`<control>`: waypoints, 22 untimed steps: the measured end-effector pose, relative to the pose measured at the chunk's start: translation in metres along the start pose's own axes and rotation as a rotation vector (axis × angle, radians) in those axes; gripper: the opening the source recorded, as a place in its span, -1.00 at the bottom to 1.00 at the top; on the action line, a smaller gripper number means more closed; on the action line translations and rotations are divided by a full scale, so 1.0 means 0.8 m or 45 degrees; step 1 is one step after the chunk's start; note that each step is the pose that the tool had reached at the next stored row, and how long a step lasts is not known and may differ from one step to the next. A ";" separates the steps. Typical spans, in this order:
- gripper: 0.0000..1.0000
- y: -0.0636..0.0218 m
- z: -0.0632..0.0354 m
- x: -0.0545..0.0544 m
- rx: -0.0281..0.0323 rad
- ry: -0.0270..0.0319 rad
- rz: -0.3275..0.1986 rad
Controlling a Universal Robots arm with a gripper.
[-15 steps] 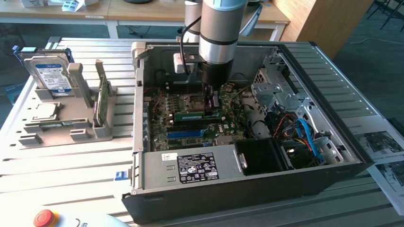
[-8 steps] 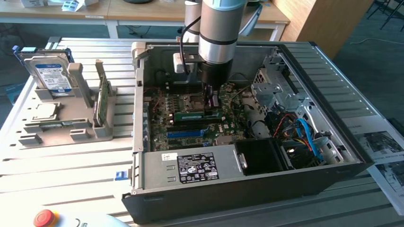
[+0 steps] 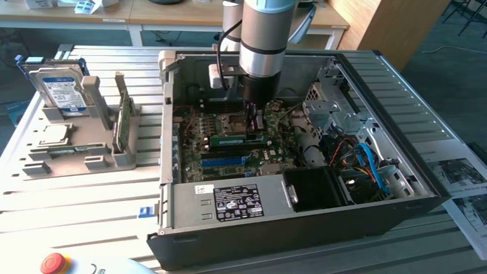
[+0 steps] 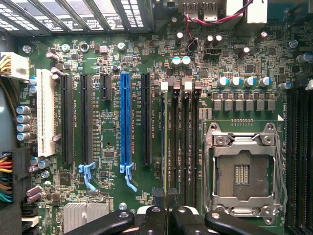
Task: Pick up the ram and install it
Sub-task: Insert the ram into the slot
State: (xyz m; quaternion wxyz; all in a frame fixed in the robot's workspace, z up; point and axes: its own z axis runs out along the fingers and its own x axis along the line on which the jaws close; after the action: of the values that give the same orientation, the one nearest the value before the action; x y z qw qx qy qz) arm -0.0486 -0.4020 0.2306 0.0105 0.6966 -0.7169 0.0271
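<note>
Two long green circuit-board sticks show in the exterior view: a spare (image 3: 122, 124) standing in the grey plastic holder (image 3: 76, 155) outside the black computer case (image 3: 304, 242), and the ram (image 3: 228, 138), down on the green motherboard (image 3: 199, 158) with the black gripper (image 3: 255, 123) closed on its top edge. From the wrist view, the ram (image 4: 167, 147) runs edge-on along a black memory slot (image 4: 163, 161) near the silver CPU socket (image 4: 242, 174), pinched by the gripper (image 4: 166, 218). Pressing should go straight down, stick upright, so both white end latches (image 4: 164, 86) catch.
</note>
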 end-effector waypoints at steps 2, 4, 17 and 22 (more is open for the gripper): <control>-0.76 0.000 0.001 0.000 -0.0001 0.0003 0.000; -0.76 0.000 0.001 0.000 -0.0001 0.0001 0.000; -0.76 0.000 0.001 -0.003 -0.0007 0.0001 0.000; -0.76 0.000 -0.001 -0.003 -0.0030 -0.0002 0.000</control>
State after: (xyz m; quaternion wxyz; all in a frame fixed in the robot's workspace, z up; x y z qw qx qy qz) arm -0.0486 -0.3995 0.2315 0.0112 0.6966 -0.7169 0.0262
